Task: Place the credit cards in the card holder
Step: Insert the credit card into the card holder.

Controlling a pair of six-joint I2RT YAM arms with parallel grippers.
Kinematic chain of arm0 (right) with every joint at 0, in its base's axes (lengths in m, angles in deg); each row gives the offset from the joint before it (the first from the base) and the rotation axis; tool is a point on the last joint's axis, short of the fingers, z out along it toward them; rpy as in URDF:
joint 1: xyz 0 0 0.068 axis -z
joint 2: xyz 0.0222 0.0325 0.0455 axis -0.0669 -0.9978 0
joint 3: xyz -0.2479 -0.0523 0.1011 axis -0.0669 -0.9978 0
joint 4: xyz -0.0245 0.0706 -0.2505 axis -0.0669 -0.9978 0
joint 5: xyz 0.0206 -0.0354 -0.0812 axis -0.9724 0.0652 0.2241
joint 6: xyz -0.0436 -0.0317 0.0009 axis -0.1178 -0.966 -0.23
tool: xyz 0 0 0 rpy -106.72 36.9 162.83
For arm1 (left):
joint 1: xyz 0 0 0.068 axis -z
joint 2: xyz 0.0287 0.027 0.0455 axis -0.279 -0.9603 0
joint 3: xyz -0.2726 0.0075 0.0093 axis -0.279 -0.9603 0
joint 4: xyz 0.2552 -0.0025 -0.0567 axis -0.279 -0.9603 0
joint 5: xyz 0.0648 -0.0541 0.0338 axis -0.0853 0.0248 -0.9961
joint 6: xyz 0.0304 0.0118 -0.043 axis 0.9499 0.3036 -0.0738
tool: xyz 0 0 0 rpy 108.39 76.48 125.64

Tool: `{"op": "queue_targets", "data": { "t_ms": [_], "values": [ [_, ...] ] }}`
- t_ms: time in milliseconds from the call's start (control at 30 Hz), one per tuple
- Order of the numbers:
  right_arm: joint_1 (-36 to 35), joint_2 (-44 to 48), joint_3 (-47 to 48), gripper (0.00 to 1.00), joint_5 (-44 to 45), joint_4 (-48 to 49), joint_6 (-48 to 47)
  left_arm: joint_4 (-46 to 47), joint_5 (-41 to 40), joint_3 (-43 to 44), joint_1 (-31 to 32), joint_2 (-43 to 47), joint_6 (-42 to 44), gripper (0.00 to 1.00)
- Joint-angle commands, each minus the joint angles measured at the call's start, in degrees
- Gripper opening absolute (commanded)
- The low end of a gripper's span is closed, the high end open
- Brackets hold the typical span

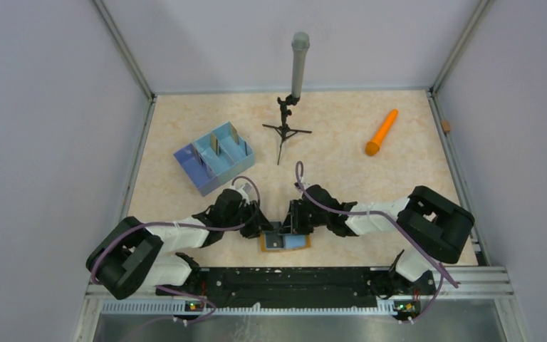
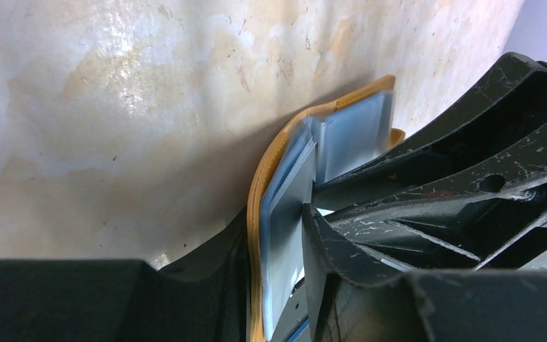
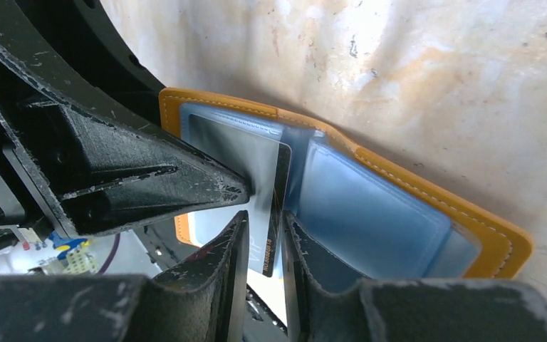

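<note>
The right claw (image 3: pixel 265 235) is standing a little open. A credit card (image 3: pixel 278 192) is sitting on edge between its two fingers, and light is showing down one side of the card, so nothing is being squeezed. The card's far end is lying against the left-hand pocket of the card holder (image 3: pixel 502 246), which is spreading open directly under and ahead of this claw. Its orange rim is running off to the claw's right, close to bare table (image 1: pixel 370 185).

The left claw (image 2: pixel 278 228) is closing on the card holder's left-hand flap, one finger on the orange outside and one on the grey-blue inside, and is holding that flap tilted up. Its finger is crowding in from the right claw's left, almost touching the card, so room on that side is tight.

From above, both claws are meeting tip to tip over the holder. The black rail (image 1: pixel 292 279) at the table's near edge is lying just behind them. Open tabletop is stretching beyond them. Farther out, a blue tray (image 1: pixel 185 158) with two spare cards (image 1: pixel 215 144) upright in it is sitting beyond the left claw. A microphone stand (image 1: pixel 285 130) is standing straight ahead, and an orange stick (image 1: pixel 382 132) is lying well beyond the right claw.
</note>
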Motion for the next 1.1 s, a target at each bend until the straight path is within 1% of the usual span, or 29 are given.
{"op": "queue_targets", "data": {
  "t_ms": [0, 100, 200, 333, 367, 433, 533, 667, 767, 867, 1067],
  "values": [
    [-1.18, -1.40, 2.78, 0.22, -2.66, 6.21, 2.52, 1.18, -0.73, -1.27, 0.06, 1.35, -0.75, 0.33],
    [-1.29, -1.56, 2.69, 0.20, -3.01, 8.07, 3.75, 1.16, -1.01, -1.52, 0.02, 2.01, -0.98, 0.33],
    [-1.33, -0.63, 2.59, 0.20, -1.60, 6.97, 3.52, 0.08, -1.90, -1.60, 0.08, 2.90, -0.68, 0.33],
    [-1.29, 2.95, 3.00, 0.20, 3.28, -0.42, 0.25, -5.75, -6.02, -0.18, 0.06, 4.94, 1.84, 0.35],
    [-1.27, 3.98, 3.18, 0.21, 4.45, -2.41, -0.73, -7.11, -6.81, 0.53, 0.01, 6.17, 2.42, 0.38],
    [-1.30, 6.14, 3.86, 0.23, 6.66, -6.86, -2.69, -9.56, -8.21, 1.51, 0.07, 8.04, 3.68, 0.51],
    [-1.25, 8.88, 5.23, 0.28, 8.72, -12.63, -5.57, -15.53, -9.82, 4.08, 0.02, 10.47, 6.14, 0.65],
    [-1.30, 13.13, 7.06, 0.36, 10.94, -18.49, -8.08, -25.57, -12.09, 8.05, -0.01, 13.69, 9.80, 0.79],
    [-1.29, 15.22, 9.32, 0.41, 13.80, -23.78, -10.66, -32.54, -14.30, 11.72, -0.05, 16.17, 12.35, 0.87],
    [-1.16, 16.34, 10.35, 0.47, 17.44, -27.30, -12.25, -38.33, -16.48, 16.21, -0.27, 17.66, 15.05, 0.92],
    [-1.15, 16.20, 9.13, 0.60, 17.63, -28.98, -12.99, -45.80, -17.83, 23.96, -1.94, 16.20, 18.13, 0.97]
  ]
}}
